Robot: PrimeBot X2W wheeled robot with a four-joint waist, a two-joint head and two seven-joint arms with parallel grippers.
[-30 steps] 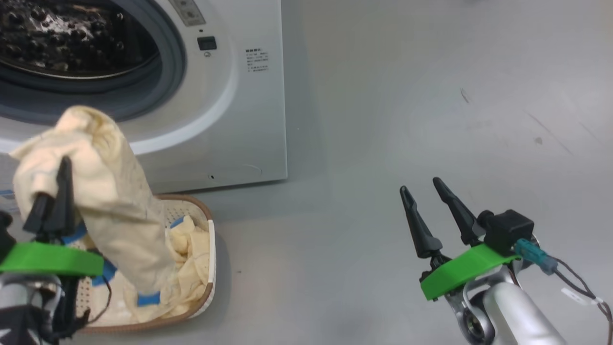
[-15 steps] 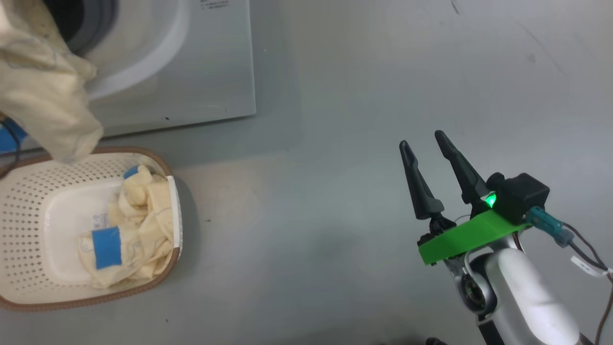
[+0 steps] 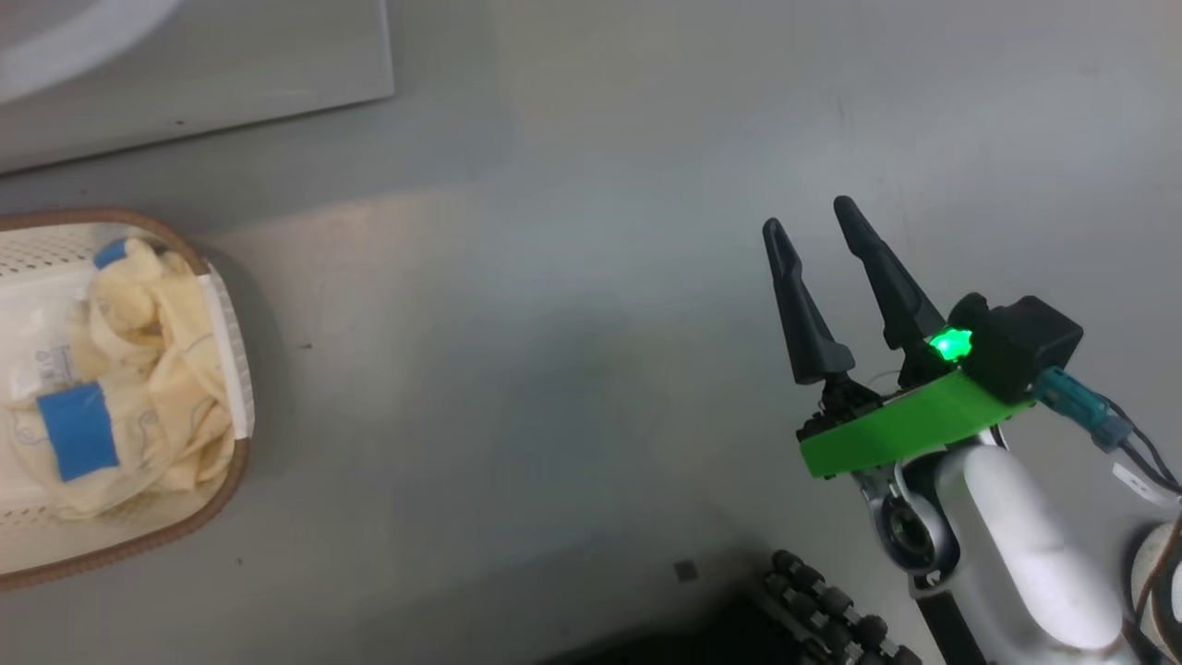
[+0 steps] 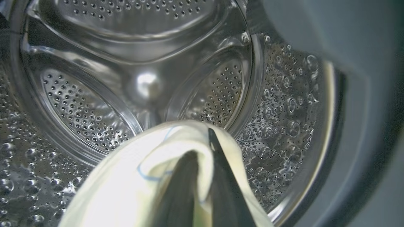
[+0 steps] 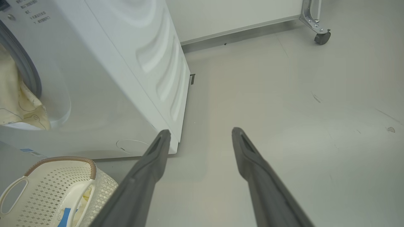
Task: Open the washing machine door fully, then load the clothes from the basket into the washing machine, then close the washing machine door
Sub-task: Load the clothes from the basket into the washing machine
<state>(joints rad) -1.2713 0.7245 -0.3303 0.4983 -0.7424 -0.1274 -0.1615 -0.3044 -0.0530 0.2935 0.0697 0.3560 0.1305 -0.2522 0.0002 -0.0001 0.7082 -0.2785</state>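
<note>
In the left wrist view my left gripper (image 4: 199, 142) is shut on a pale cream garment (image 4: 132, 176) with thin blue lines, held at the mouth of the washing machine's steel drum (image 4: 142, 85). The right wrist view shows that cream cloth (image 5: 12, 94) hanging at the opening of the white washing machine (image 5: 110, 78). More clothes (image 3: 157, 369), one with a blue patch, lie in the cream basket (image 3: 138, 545) on the floor below the washing machine (image 3: 185, 83). My right gripper (image 3: 807, 213) hovers open over bare floor to the right, holding nothing. The washing machine door is out of view.
Grey floor (image 3: 554, 323) spreads between the basket and my right arm. A caster wheel (image 5: 322, 37) on a metal leg stands by a white wall panel (image 5: 236, 15) behind the machine. My dark base (image 3: 813, 600) shows at the bottom edge.
The head camera has swung, shifting the machine and basket up and left. My left gripper carried the cream garment from above the basket up to the drum opening. The right gripper stays open.
</note>
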